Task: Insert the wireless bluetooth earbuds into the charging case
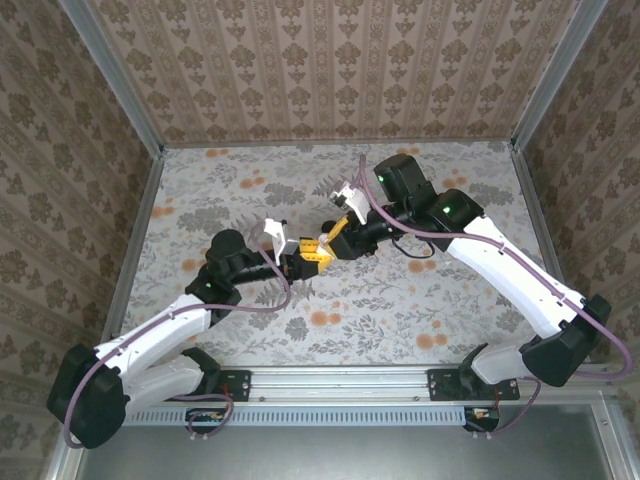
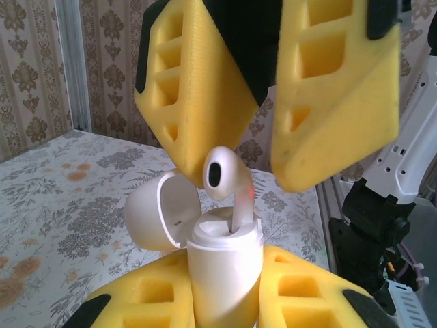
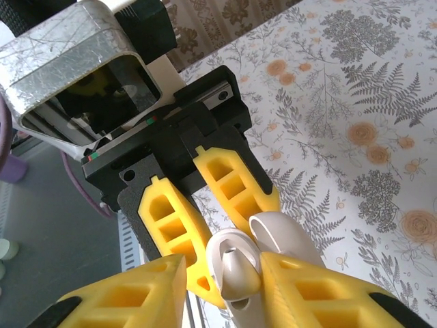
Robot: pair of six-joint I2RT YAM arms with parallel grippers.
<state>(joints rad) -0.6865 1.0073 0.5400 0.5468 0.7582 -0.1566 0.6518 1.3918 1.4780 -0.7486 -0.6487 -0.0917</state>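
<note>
Now: left gripper [image 2: 222, 301] clamped on white charging case [image 2: 224, 249], lid [image 2: 153, 215] open. Earbud [image 2: 222, 172] stands stem-down, half seated in the case. Right gripper [image 2: 256, 174] jaws apart around it. Risk: a finger snags the bud's head on withdrawal and tips it out.

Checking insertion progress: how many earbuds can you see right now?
1. The white earbud stands stem-down in the open case, which the left gripper holds. A second may be hidden inside the case.
</note>
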